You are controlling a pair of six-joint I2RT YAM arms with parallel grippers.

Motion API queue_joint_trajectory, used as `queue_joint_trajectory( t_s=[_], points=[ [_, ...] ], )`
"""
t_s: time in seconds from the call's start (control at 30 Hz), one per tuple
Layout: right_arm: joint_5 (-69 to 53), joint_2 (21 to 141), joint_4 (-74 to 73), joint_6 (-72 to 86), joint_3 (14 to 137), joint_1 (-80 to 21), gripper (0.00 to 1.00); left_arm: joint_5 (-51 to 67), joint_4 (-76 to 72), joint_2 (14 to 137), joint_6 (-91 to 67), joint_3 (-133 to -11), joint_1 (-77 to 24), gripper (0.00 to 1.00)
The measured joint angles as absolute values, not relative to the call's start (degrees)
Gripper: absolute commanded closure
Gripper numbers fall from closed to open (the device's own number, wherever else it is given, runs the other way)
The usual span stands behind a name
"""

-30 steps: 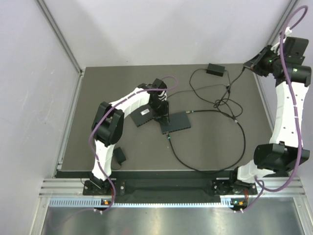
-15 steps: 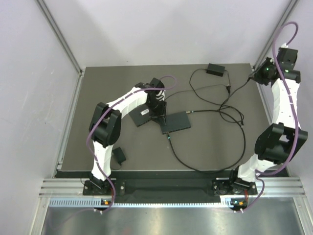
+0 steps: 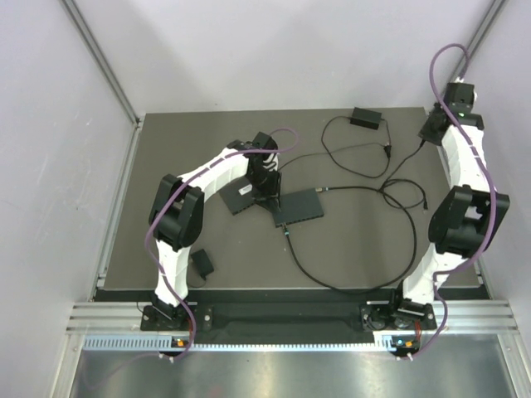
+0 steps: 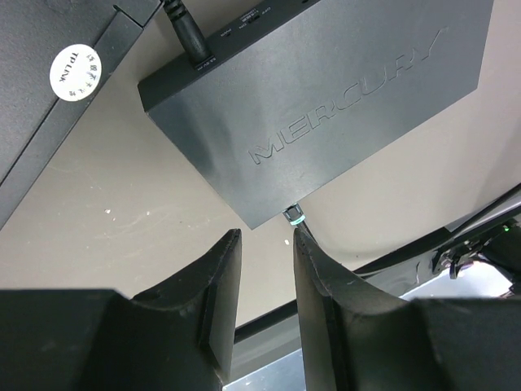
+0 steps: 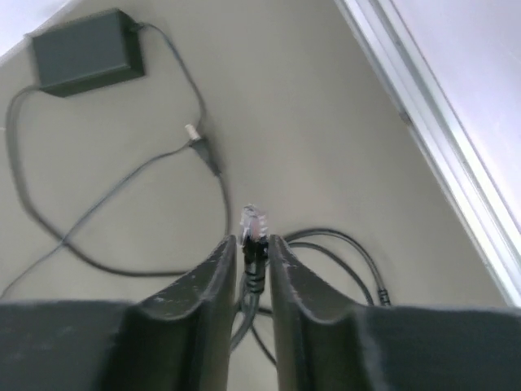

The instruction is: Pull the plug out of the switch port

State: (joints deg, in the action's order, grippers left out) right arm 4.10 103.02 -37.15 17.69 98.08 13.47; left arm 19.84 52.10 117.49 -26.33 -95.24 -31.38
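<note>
Plug (image 4: 293, 217) is seated in the switch (image 4: 326, 106) edge, just beside the released left gripper (image 4: 265, 236).
A loose connector (image 5: 254, 221) is clenched by the right gripper (image 5: 251, 242) above the tabletop (image 5: 309, 147), well apart from the switch.

Two arms, the left arm (image 3: 211, 170) and the right arm (image 3: 469, 166), each with one gripper: the left gripper (image 4: 264, 244) and the right gripper (image 5: 252, 244).

One switch (image 3: 299, 206). One other flat black box (image 3: 241, 195) lies just beside the switch on its left. One power brick (image 3: 366, 117) sits well beyond the switch to its right. One small black block (image 3: 202, 264) lies nearer than the switch, to its left.

Several plugs — among them a power plug (image 4: 186, 32) in one edge of the switch, a seated plug (image 4: 293, 216) in the opposite edge, and a loose plug (image 5: 254, 221) well right of the switch.

At least two cables (image 3: 412, 240) — the tangle right of the switch hides the exact number.
</note>
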Motion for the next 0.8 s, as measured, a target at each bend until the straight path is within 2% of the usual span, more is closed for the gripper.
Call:
queue_joint_trajectory(
  t_s=[0.03,0.13,0.37,0.4,0.6,0.73,0.8],
  points=[
    [5.48,104.09,-37.85,17.61,98.85,12.93,0.63,19.86,52.10,117.49,-26.46,-95.22,-31.38,0.63],
    [8.93,105.71,-39.75,17.12,99.37,11.73,0.49,19.88,52.10,117.49,-26.85,-95.13,-31.38,0.63],
    [12.82,105.47,-44.36,17.37,97.80,10.74,0.43,20.40,51.92,117.49,-27.77,-95.07,-31.38,0.63],
    [12.71,104.73,-44.12,17.56,96.36,10.55,0.39,20.56,51.79,117.49,-27.99,-95.04,-31.38,0.63],
    [6.39,98.10,-44.16,17.61,91.07,4.95,0.39,22.26,51.00,117.49,-29.78,-94.85,-31.38,0.63],
    [-8.27,93.25,-40.01,18.06,86.11,-2.00,0.43,23.49,49.71,117.49,-31.31,-93.95,-31.38,0.63],
    [-17.63,91.09,-34.39,19.31,78.63,-5.32,0.44,23.75,49.65,117.49,-31.70,-93.95,-31.35,0.63]
  ],
)
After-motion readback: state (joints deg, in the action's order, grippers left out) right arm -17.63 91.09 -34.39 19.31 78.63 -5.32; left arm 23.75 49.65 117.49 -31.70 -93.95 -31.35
